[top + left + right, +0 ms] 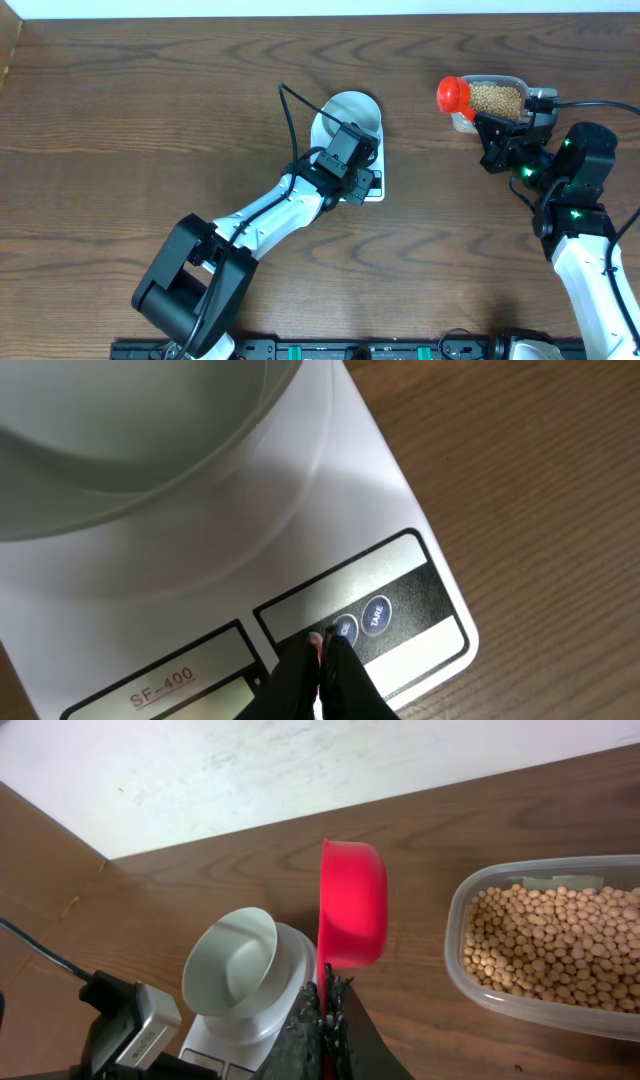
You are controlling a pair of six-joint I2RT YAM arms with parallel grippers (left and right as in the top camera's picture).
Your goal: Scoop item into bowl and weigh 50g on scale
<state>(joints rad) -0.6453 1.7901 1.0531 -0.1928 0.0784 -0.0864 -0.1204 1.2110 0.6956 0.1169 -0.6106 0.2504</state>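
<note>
The white bowl (352,111) sits on the white scale (371,186) at the table's middle; it looks empty in the right wrist view (231,963). My left gripper (326,643) is shut, its tips touching a round button next to the TARE button (376,615) on the scale (300,510). The beige beans (495,98) fill a clear tub (545,942) at the back right. My right gripper (325,992) is shut on the handle of a red scoop (352,903), held left of the tub (453,94).
The scale's label reads SF-400. A black cable (290,110) runs from the left arm past the bowl. The white wall edge (250,770) lies behind the table.
</note>
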